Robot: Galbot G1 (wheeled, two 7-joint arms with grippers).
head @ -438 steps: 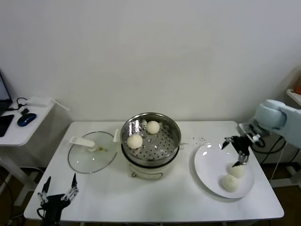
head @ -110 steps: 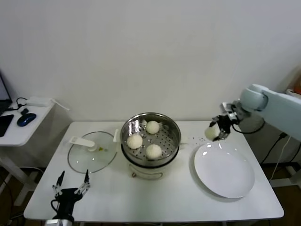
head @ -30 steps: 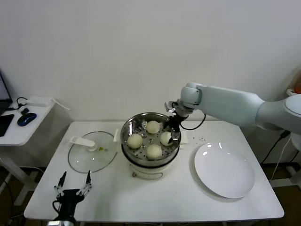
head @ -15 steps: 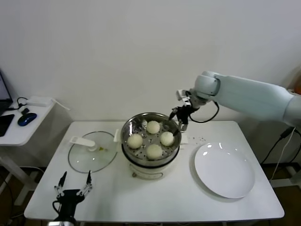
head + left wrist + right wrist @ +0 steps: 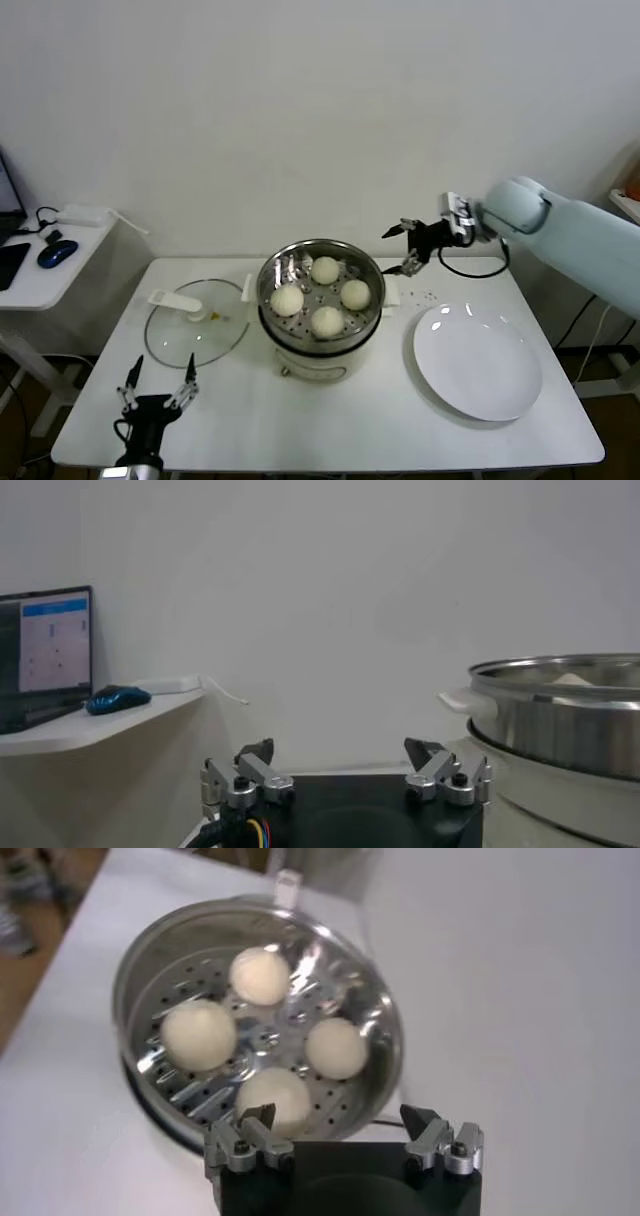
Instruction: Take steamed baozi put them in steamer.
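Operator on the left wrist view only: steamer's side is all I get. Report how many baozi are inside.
Observer: Four baozi sit in the steamer, seen from the head view.
Operator: Tell me what's left on the plate.
Observer: The plate is bare, lying to the right of the steamer.
Operator: Give me the right gripper.
Observer: The right gripper hangs above the table beside the steamer's right rim, fingers open, holding nothing.
Operator: And the lid.
Observer: The lid lies flat on the table left of the steamer.
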